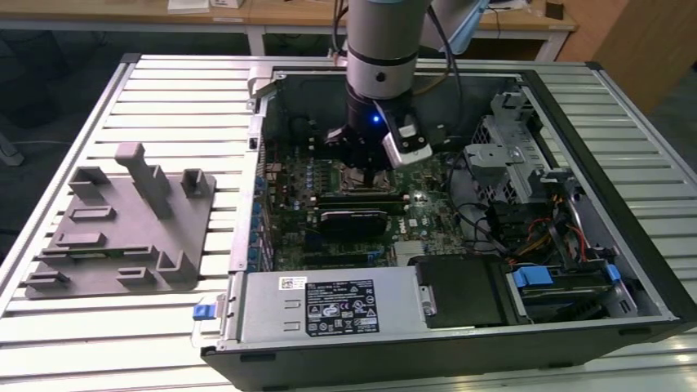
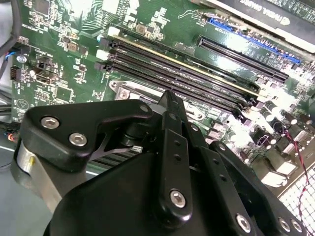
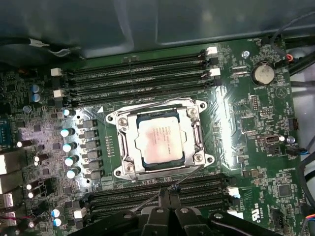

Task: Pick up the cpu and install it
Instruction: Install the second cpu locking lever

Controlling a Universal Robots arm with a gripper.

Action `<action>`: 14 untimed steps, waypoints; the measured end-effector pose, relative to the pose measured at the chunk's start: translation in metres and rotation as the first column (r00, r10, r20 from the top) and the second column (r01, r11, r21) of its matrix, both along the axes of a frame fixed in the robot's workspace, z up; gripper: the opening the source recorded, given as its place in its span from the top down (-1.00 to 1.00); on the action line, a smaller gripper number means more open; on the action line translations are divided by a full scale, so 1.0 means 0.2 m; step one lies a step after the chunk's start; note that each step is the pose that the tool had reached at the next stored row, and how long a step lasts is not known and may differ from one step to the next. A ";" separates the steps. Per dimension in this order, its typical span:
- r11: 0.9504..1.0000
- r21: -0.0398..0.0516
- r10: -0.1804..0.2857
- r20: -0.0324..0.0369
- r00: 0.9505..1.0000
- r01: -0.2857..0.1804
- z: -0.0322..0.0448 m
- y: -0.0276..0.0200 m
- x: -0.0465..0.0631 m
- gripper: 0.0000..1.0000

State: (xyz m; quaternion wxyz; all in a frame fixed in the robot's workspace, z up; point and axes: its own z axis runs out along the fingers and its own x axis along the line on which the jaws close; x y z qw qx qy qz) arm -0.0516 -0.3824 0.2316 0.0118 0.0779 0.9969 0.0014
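Already the cpu (image 3: 161,141) sits flat in its socket frame (image 3: 160,142), directly beneath my gripper (image 1: 367,167); my fingers are shut on nothing; seating seems done.

Work surface is a pale metal table (image 1: 163,106) w/ long parallel slats, seen in the exterior view; dark end caps at its far corners. Behind it stands a light wood desk (image 1: 283,20) on white legs, w/ a few white papers (image 1: 207,5) lying on top. At the exterior view's far right, a tall wooden panel or cabinet (image 1: 637,41), warm brown. Floor (image 1: 65,57) under and around the desk is dark grey-blue, prob. carpet, can't tell for sure. Light is even and diffuse, no hard shadows on the slats; a soft sheen runs along the table's ribs.
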 end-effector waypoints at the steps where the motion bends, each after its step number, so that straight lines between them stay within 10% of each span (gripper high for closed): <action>1: 1.000 0.000 0.001 0.000 1.000 -0.001 -0.003 0.000 0.00 0.79; 14: 1.000 0.001 0.016 0.000 1.000 -0.016 -0.048 -0.008 -0.04 0.79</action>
